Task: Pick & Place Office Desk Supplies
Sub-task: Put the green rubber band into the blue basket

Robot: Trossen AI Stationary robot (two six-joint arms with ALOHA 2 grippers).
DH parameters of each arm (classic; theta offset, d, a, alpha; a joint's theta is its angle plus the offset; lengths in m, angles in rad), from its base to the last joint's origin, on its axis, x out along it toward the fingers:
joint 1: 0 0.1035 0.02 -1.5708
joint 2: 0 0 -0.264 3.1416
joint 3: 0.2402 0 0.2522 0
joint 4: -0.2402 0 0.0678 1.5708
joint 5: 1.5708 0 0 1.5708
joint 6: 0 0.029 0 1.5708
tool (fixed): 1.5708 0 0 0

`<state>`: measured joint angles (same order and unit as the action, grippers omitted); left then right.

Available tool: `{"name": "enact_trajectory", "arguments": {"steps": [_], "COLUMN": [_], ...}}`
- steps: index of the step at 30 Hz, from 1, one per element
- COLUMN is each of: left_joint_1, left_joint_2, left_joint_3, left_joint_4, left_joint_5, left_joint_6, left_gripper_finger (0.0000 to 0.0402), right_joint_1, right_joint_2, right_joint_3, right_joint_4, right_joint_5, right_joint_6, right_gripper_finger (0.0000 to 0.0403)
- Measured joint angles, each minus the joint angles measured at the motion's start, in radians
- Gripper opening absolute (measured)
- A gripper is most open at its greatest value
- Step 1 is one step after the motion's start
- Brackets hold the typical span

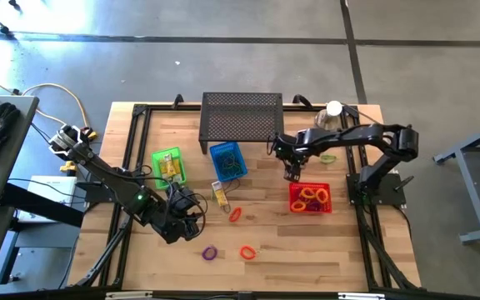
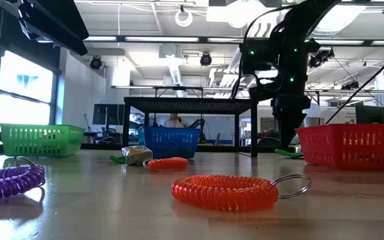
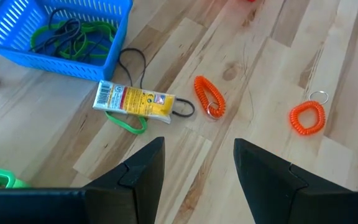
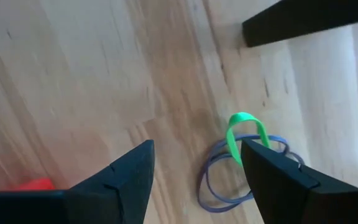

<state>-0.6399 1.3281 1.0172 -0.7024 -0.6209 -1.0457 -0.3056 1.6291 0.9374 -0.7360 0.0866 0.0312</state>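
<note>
Pincers, left [image 3: 194,180] and right [image 4: 194,180]: agape, empty | green band [image 4: 246,134]: right-wrist only

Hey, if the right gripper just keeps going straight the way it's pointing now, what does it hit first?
Most likely the loose rubber bands: the right gripper is open and points down at the table, with a green band and a bluish band lying just ahead of its fingers. Depth is unclear, so it may meet bare wooden tabletop first.

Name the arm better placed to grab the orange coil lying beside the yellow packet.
Left. The left gripper hovers open near that orange coil; its wrist view shows the coil just ahead. The right gripper is farther off, beside the red basket.
</note>
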Motion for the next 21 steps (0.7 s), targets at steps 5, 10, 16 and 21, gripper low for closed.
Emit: {"name": "enact_trajectory", "arguments": {"steps": [5,10,16,21], "left_joint_1": [0.0,0.0,0.0,0.0], "left_joint_2": [0.0,0.0,0.0,0.0], "left_joint_3": [0.0,0.0,0.0,0.0], "left_joint_4": [0.0,0.0,0.0,0.0], "left_joint_5": [0.0,0.0,-0.001,-0.002], "left_joint_6": [-0.001,-0.001,-0.001,-0.001], "left_gripper_finger": [0.0186,0.0186,0.0186,0.0186], "right_joint_1": [0.029,0.026,0.001,-0.01], "right_joint_2": [0.003,0.003,0.012,0.054], "right_joint_3": [-0.009,-0.009,-0.009,-0.008], "right_joint_4": [0.006,0.02,0.032,0.053], "right_joint_5": [0.011,0.021,0.037,0.036], "right_joint_6": [-0.059,-0.091,-0.11,-0.128], "right_gripper_finger": [0.0228,0.0228,0.0228,0.0228]}}
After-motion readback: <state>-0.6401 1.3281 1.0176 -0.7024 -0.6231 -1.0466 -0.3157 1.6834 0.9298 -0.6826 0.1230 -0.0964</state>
